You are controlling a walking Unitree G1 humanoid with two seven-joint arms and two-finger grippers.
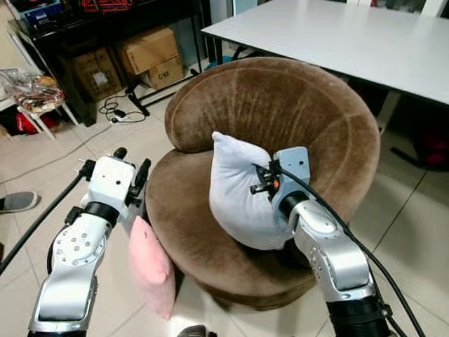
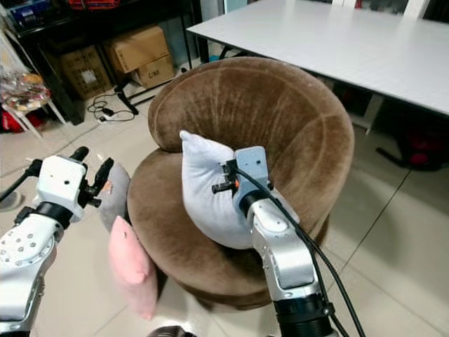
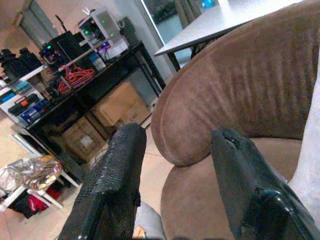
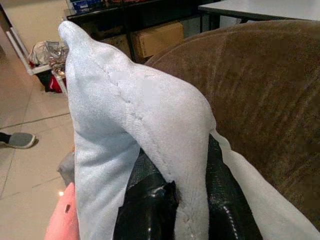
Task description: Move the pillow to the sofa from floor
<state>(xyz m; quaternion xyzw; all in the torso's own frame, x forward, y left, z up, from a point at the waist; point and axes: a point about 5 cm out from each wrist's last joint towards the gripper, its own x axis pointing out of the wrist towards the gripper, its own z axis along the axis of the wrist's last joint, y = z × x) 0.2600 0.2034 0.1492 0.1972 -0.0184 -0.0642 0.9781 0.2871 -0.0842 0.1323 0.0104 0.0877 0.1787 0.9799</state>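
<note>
A pale blue pillow [image 1: 235, 193] stands on edge over the seat of the round brown sofa [image 1: 280, 112]. My right gripper [image 1: 261, 184] is shut on the pillow's seam, and in the right wrist view the black fingers [image 4: 150, 200] pinch the blue cloth [image 4: 125, 110]. A pink pillow [image 1: 151, 267] leans against the sofa's front left side on the floor. A grey pillow [image 2: 114, 193] lies behind it. My left gripper [image 1: 130, 165] is open and holds nothing, raised left of the sofa above the pink pillow; its fingers [image 3: 112, 180] frame the sofa's back.
A white table [image 1: 351, 35] stands right behind the sofa. A black shelf with cardboard boxes [image 1: 147, 53] and cables [image 1: 116, 112] is at the back left. A shoe [image 1: 17, 202] lies on the tiled floor at far left.
</note>
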